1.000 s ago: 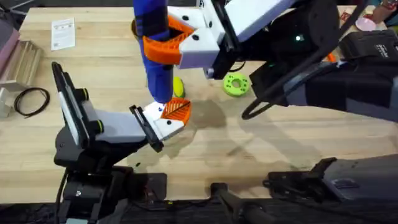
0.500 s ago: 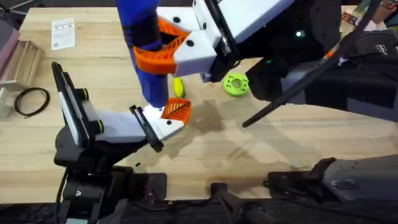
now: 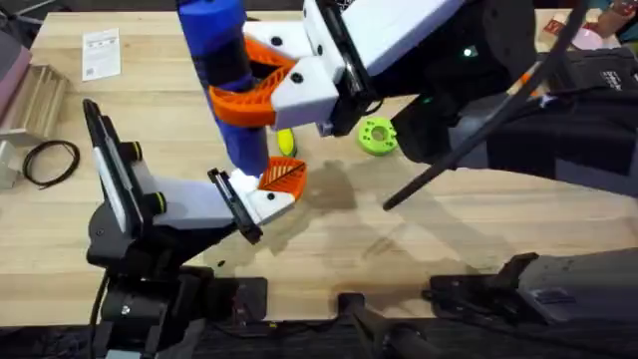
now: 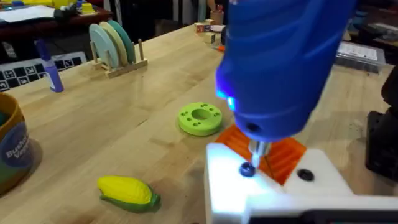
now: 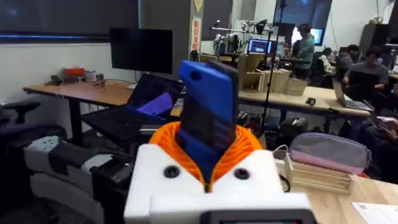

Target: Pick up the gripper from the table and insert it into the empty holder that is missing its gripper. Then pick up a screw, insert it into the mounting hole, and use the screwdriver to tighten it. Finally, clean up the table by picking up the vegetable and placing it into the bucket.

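The blue screwdriver (image 3: 227, 85) stands almost straight up, its long body leaning a little, with its thin metal tip pointing down. The tip sits on a small dark screw (image 4: 247, 169) in the white holder (image 4: 273, 186), which is the landmark here. The right pincer (image 3: 261, 80) is closed around the screwdriver, with its orange pads pressed on both sides of the blue body. In the right wrist view the blue body (image 5: 208, 121) rises up between the orange pads. The orange gripper (image 3: 283, 178) is already set in the holder, just beside the screwdriver tip, and its ribbed face looks up. The holder is part of the left pincer (image 3: 261, 194), which rests low over the bench (image 3: 419, 239). I cannot tell if the left pincer is wide or narrow. The yellow vegetable (image 4: 127, 191) lies flat on the bench near the holder, on the side away from the arm bases. Its long side runs across the left wrist view, with the green end toward the holder. A green disc with holes (image 3: 378, 135) lies a bit farther from the holder, off to the right side. The bucket (image 4: 12, 152) stands beyond the vegetable, farther from the holder, at the edge of the left wrist view.
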Available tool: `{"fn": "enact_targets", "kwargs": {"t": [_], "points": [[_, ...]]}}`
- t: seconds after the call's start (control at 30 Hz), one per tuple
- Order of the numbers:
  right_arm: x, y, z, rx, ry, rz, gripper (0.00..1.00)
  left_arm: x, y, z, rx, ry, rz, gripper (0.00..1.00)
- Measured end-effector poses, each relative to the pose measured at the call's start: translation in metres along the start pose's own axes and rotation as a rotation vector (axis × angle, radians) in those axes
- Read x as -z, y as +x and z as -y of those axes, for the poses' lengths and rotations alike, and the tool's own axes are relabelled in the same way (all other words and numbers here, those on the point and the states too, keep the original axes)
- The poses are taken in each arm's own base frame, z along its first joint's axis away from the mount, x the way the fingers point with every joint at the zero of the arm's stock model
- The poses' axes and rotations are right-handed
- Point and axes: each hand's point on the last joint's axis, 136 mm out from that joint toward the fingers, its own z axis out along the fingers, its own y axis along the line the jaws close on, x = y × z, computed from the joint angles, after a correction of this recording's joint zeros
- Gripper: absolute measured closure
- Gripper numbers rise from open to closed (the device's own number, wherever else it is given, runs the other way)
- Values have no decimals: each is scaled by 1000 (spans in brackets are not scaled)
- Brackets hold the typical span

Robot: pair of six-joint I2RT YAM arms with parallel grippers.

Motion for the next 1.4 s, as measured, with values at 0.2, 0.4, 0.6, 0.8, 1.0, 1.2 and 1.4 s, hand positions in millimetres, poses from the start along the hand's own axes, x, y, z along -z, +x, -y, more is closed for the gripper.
{"fn": "enact_targets", "kwargs": {"t": [0.2,0.4,0.6,0.8,1.0,1.2,1.4], "points": [[0,0,0,9,0,0,981,0,0,0,0,0,0,995],[0,0,0,21,0,-2,981,0,0,0,0,0,0,995],[0,1,0,25,-2,-3,981,0,0,0,0,0,0,995],[0,1,0,29,-2,-3,981,0,0,0,0,0,0,995],[0,3,1,25,2,-10,981,0,0,0,0,0,0,995],[0,6,3,20,6,-20,981,0,0,0,0,0,0,995],[0,6,3,26,7,-20,981,0,0,0,0,0,0,995]]}}
